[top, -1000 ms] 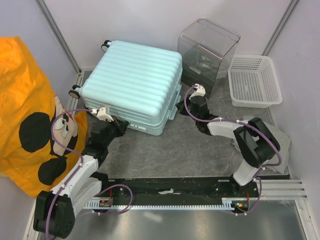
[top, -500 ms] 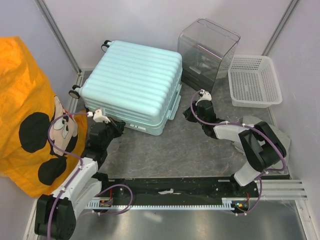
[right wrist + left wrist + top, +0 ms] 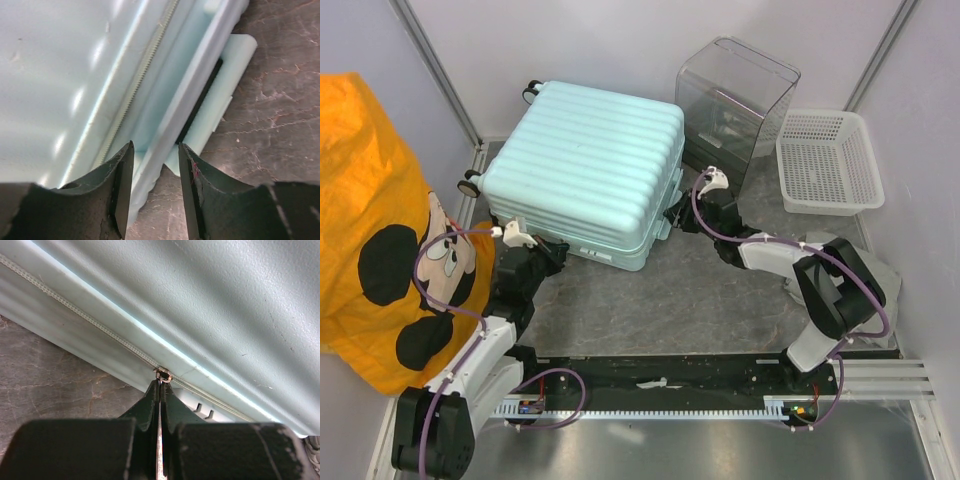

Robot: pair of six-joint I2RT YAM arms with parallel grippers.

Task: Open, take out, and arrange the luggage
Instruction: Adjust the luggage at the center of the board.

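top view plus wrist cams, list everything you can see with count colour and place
luggage: 1, mint, lying flat at the back middle of the table
zip pull: 1, metal, on the luggage's near side seam
clear box: 1, transparent, right of the luggage at the back
mesh basket: 1, white, far right
fabric: 1, orange with cartoon face, far left
table: 1, grey
left arm: 1, black and white, jaws shut on the zip pull
right arm: 1, black and white, jaws open astride a ridge on the luggage's right side

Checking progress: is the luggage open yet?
No, the luggage lies flat with both shells together and no lining showing.
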